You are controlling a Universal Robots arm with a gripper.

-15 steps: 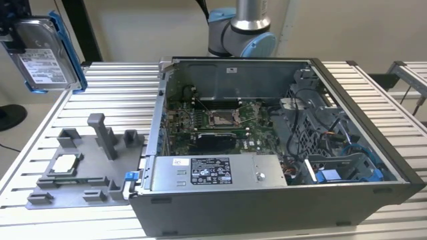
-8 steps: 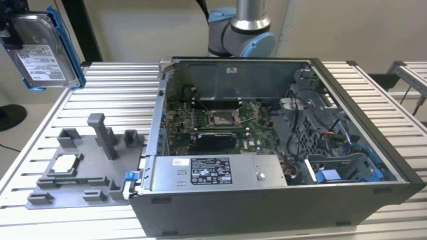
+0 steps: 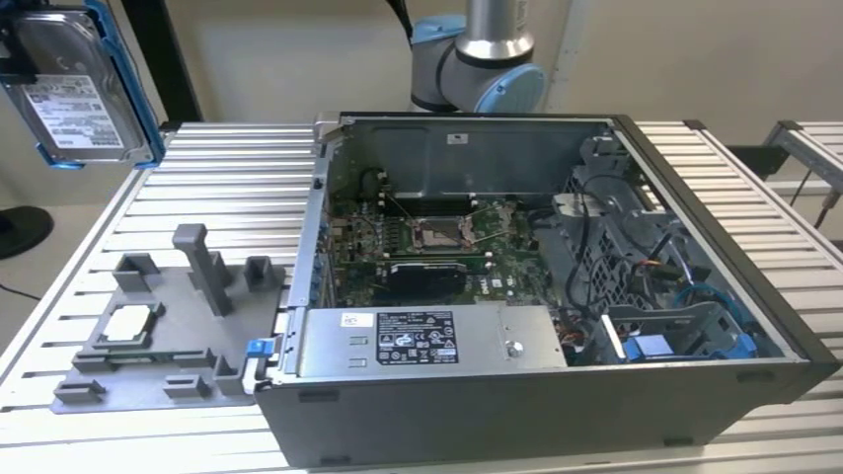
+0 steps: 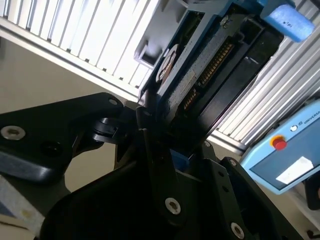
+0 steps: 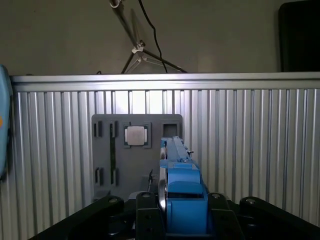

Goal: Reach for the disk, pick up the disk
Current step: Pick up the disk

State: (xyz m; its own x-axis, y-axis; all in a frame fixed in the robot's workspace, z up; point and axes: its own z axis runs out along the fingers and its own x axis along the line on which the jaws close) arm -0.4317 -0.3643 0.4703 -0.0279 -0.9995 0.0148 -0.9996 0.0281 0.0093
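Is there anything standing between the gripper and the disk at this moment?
Nothing visible does. The gripper is shut on the disk, whose blue-railed edge sits between the black fingers in the first wrist view. In the exterior view the disk hangs in the air, apart from the open computer case.

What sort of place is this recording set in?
Probably a robotics lab bench for computer assembly work: an open PC case sits on a ribbed metal table, a grey fixture lies beside it, and a robot arm stands behind, with a disk held aloft.
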